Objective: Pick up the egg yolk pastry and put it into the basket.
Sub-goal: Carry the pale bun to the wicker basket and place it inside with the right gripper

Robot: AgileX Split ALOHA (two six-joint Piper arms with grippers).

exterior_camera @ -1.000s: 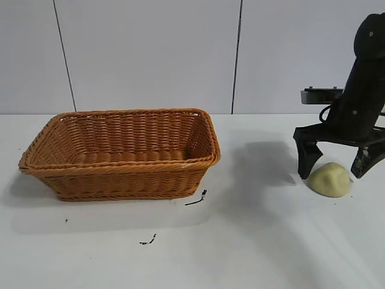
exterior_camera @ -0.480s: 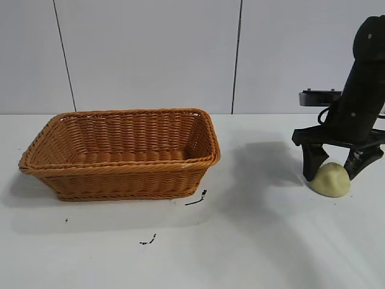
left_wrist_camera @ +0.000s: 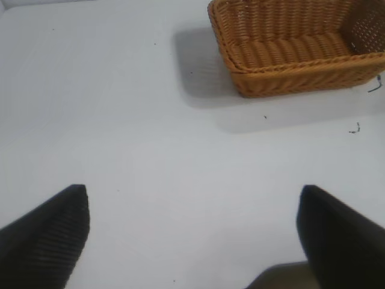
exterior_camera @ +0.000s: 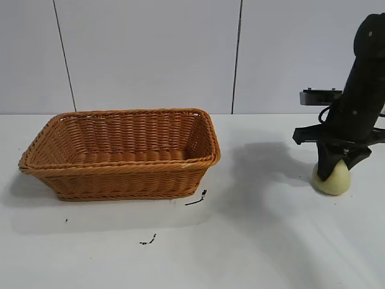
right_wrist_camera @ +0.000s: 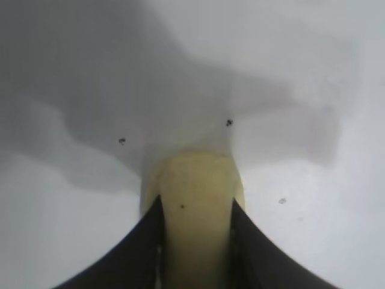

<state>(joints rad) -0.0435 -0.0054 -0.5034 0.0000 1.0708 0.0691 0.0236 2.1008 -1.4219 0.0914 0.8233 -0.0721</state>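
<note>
The pale yellow egg yolk pastry (exterior_camera: 331, 179) sits on the white table at the right. My right gripper (exterior_camera: 332, 167) is shut on it from above, its two black fingers squeezing its sides; the right wrist view shows the pastry (right_wrist_camera: 195, 205) pinched between them. The orange-brown wicker basket (exterior_camera: 120, 174) stands at the left of the table and holds nothing that I can see; it also shows in the left wrist view (left_wrist_camera: 289, 75). My left gripper (left_wrist_camera: 192, 235) is open and empty over bare table, out of the exterior view.
Small black marks (exterior_camera: 197, 198) lie on the table in front of the basket's right corner. A dark mount (exterior_camera: 320, 95) is part of the right gripper. Bare white tabletop lies between the basket and the pastry.
My right gripper's fingers, open on either side of the pastry a second ago, have closed in on it and now pinch it. The basket has not moved.
</note>
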